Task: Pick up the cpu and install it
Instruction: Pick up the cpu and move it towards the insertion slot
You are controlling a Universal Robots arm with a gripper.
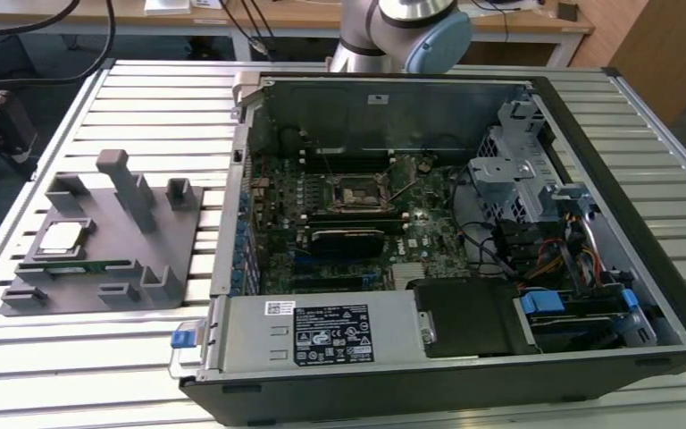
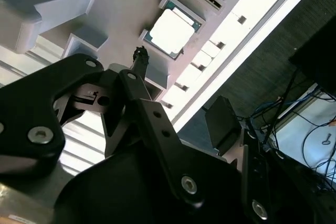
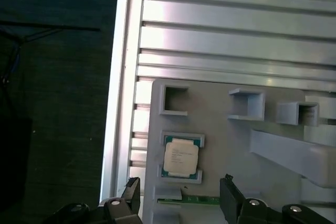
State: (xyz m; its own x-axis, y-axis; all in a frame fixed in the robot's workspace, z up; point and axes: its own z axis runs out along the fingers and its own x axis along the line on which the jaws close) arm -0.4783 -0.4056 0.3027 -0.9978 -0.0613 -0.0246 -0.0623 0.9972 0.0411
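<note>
Cpu (image 3: 181,157) sits in the grey holder (image 3: 220,145), fingers (image 3: 232,199) spread apart, poised above without touching.

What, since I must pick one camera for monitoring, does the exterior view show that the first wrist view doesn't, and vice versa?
The exterior view adds the open computer case with its silver motherboard socket. The first wrist view adds the open gripper, hovering close to the cpu, and dark floor. Both share the cpu lying in the grey holder on the slatted table, beside the green memory stick.
</note>
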